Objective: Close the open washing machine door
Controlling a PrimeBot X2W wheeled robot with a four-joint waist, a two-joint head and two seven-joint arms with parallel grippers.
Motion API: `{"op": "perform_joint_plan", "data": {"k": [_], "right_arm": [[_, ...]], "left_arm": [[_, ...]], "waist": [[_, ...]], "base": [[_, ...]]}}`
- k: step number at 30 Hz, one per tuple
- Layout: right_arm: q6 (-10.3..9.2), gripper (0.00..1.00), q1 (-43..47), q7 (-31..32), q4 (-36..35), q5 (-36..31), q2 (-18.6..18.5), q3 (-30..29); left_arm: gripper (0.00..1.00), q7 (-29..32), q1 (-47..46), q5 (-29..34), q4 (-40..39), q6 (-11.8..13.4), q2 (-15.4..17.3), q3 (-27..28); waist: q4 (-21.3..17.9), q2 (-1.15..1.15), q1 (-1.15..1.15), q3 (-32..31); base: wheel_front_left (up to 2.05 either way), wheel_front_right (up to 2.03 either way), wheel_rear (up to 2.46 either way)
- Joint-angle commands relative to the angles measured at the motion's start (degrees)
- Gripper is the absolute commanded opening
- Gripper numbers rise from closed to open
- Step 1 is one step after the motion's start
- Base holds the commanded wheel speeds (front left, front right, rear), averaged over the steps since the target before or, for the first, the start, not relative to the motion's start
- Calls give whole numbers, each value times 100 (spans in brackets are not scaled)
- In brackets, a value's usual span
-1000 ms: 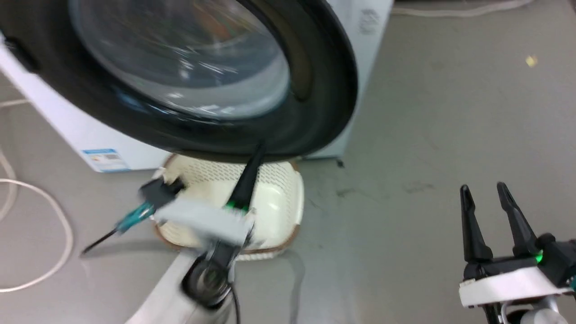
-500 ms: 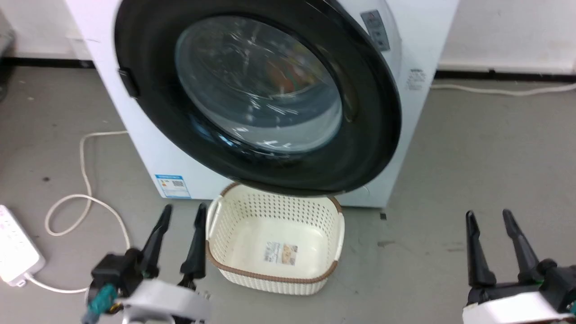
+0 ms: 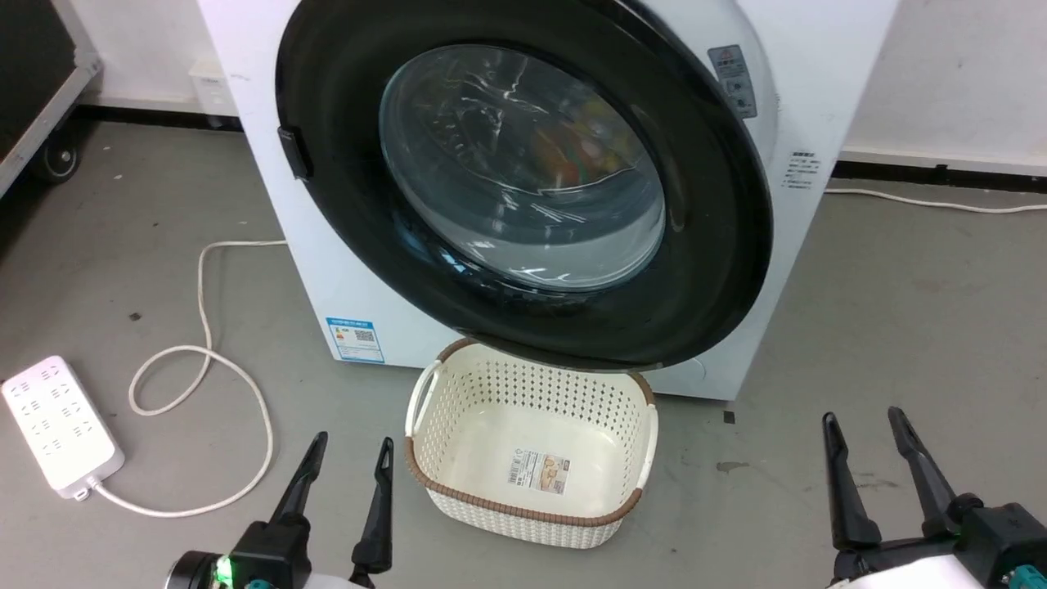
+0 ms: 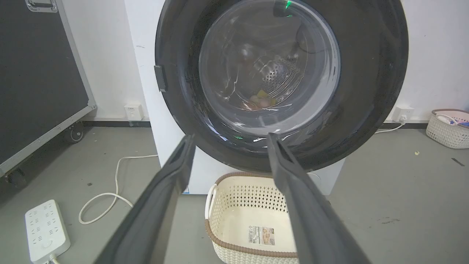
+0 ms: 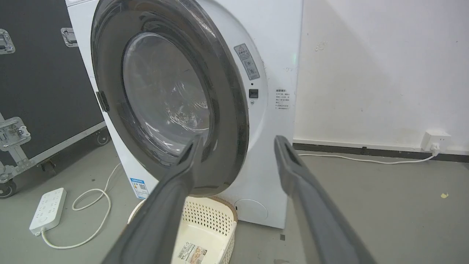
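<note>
The washing machine door (image 3: 720, 245) is a big round black frame with a bulging clear glass window (image 3: 523, 164). It stands open, out from the white machine front (image 3: 818, 98). In the right wrist view the door (image 5: 227, 110) shows its thick rim out from the front panel. My left gripper (image 3: 353, 442) is open at the lower left, well short of the door, with nothing between its fingers. In its own wrist view the left gripper (image 4: 231, 136) frames the door (image 4: 366, 73). My right gripper (image 3: 863, 417) is open at the lower right, its fingers (image 5: 293, 172) spread.
A cream perforated basket (image 3: 532, 515) sits on the floor under the door. A white power strip (image 3: 57, 425) and its looping cable (image 3: 204, 360) lie to the left. A black wheeled case (image 4: 36, 73) stands far left. Another basket (image 4: 447, 128) stands by the wall.
The head camera has risen and pulled back, so the whole picture shifted. My left gripper has drawn away from the door's lower rim to the lower left. The right gripper stays open.
</note>
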Motion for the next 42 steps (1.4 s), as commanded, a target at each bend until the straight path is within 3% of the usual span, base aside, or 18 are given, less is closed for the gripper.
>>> {"op": "perform_joint_plan", "data": {"k": [1,3,4,5,11,15,22,27,36,42], "right_arm": [[5,100,83,-24,17,5,9,25],[5,97,96,-22,87,-10,9,119],[5,13,91,-14,113,-25,-4,179],[5,0,76,1,129,-22,-40,256],[5,0,-268,128,68,106,-562,725],[5,0,-821,294,7,371,-1194,1161],[5,0,-2105,626,247,1269,-2360,1518],[5,0,-2968,742,655,1919,-2932,1732],[5,0,-4239,938,1397,3188,-3536,2007],[5,0,-5018,1067,1953,3713,-3701,2130]], "left_arm": [[100,-24,60,31,-9,-6,-23,22],[100,-24,49,33,-32,-30,-78,55],[100,-25,41,12,-55,-43,-121,81],[100,-25,25,2,-74,-63,-156,99],[100,-25,-135,53,-139,-140,-341,82],[100,-25,-294,123,-150,-162,-433,39],[100,-25,-643,224,-229,-147,-543,0],[100,-25,-825,242,-294,-110,-602,-16],[100,-25,-1125,295,-299,-116,-673,-183],[100,-25,-1259,360,-365,-106,-684,-172]], "waist": [[36,0,0,20],[86,0,0,55],[115,0,0,87],[150,0,0,128],[407,0,0,526],[592,0,0,922],[870,0,0,1598],[992,0,0,1961],[1114,0,0,2414],[1128,0,0,2626]], "base": [[0,0,0],[0,0,0],[0,0,0],[0,0,0],[0,0,0],[0,0,0],[0,0,0],[0,0,0],[0,0,0],[0,0,0]]}}
